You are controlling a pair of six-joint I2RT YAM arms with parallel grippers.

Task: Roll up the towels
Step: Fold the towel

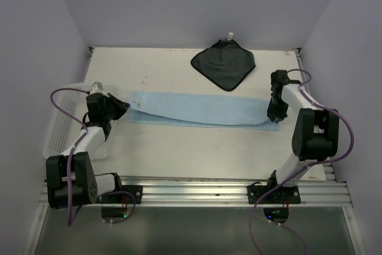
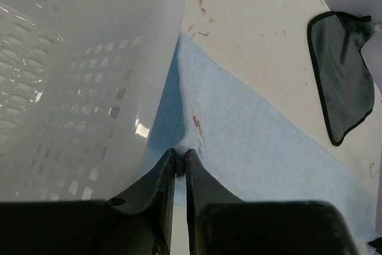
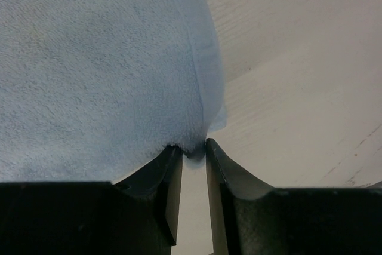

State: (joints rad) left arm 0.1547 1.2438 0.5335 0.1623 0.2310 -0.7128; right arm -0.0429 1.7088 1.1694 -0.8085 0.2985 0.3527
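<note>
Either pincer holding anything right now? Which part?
Left pincer pinches the blue towel at its left-end edge. Right pincer has the towel's right corner between its tips, but they stand slightly apart; cannot tell if it grips.

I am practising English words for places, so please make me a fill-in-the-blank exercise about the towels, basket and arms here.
The left gripper and the right gripper are at the ends of a towel coloured light ___.
The dark grey towel lies toward the ___ (near/far) edge of the table.
The white mesh basket stands beside the ___ arm.
Missing words: blue; far; left.
</note>
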